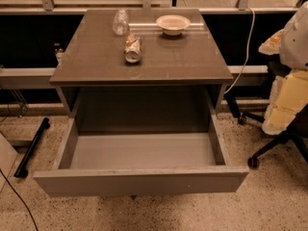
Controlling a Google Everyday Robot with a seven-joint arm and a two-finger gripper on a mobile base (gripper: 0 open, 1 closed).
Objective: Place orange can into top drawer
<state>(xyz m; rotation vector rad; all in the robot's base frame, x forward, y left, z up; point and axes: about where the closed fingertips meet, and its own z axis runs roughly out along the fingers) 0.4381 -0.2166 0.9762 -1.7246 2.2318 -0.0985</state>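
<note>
Gripper: you have your right gripper in this view; it hangs to the right of the cabinet top, and its fingers stand wide apart.
Places: with the gripper in sight, the things on the cabinet top can be placed to the left of it; you get each thing placed against its neighbours too.
Orange can (132, 48): it lies on its side on the cabinet top (91, 61), about midway across, with its silvery round end turned toward you and its mottled label running back from that end.
Top drawer (139, 181): it stands pulled well out below the cabinet top, its plain grey front nearest you and its side walls running back under the slab. The can is not in it; the can lies above and behind the drawer's open well.
Clear bottle (121, 22): it sits just behind the can and a little to the can's left; you cannot tell whether the two touch.
White bowl (173, 24): it stands upright near the back edge of the top, to the right of the bottle and apart from the can.
Office chair (276, 143): it stands on the speckled floor (269, 201) to the right of the cabinet, partly hidden behind your pale white and yellow arm and gripper.
White cable (246, 52): it hangs down behind the cabinet's right rear corner.
Black bar (32, 147): it lies on the floor left of the drawer.
</note>
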